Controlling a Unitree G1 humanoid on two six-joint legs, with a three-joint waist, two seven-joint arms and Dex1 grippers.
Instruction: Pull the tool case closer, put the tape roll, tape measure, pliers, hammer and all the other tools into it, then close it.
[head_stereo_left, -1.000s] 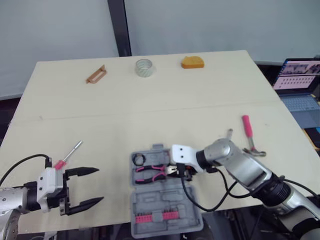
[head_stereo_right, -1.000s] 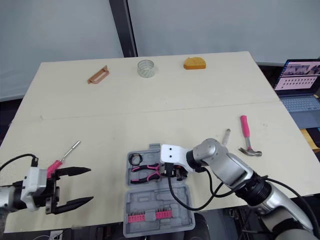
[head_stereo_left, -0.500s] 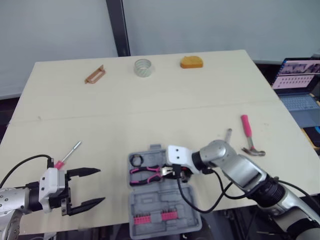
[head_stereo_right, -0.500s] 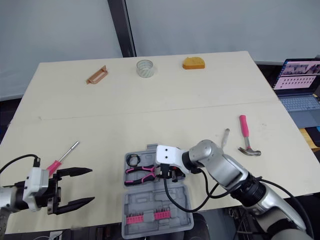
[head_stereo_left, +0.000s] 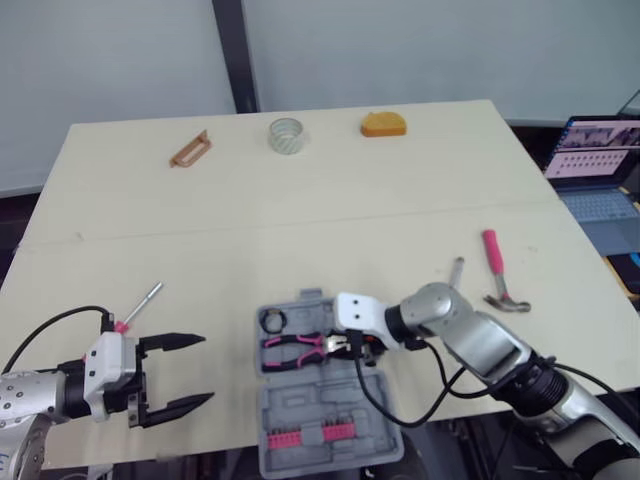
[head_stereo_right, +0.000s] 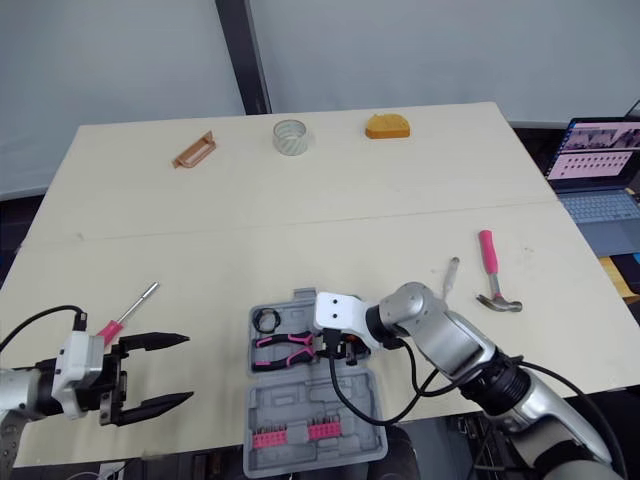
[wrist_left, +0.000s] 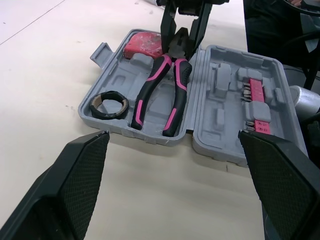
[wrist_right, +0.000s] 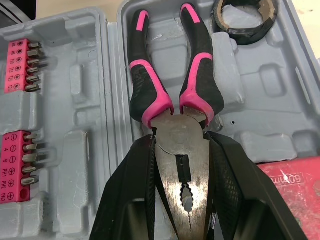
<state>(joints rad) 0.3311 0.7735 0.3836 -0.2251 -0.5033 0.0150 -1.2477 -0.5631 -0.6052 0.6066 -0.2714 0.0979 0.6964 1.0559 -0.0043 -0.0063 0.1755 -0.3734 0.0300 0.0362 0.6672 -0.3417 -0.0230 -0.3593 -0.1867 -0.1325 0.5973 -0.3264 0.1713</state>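
Right tool (head_stereo_left: 353, 347) has eased the pliers (wrist_left: 151, 92) into the tool case (head_stereo_left: 320, 395) at the counter's (head_stereo_left: 300, 200) near edge, clamped on their steel head; stiff, heavyish, probably slick there; left tool (head_stereo_left: 208, 368) gapes wide.

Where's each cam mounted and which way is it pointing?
Left and right eye: on the head, facing forward and down over the table; both arms show, left gripper open, right gripper at the tool case.
Left wrist: along its open fingers toward the tool case.
Right wrist: along its fingers onto the pliers they clamp.
Shared: all show tool case and pliers.
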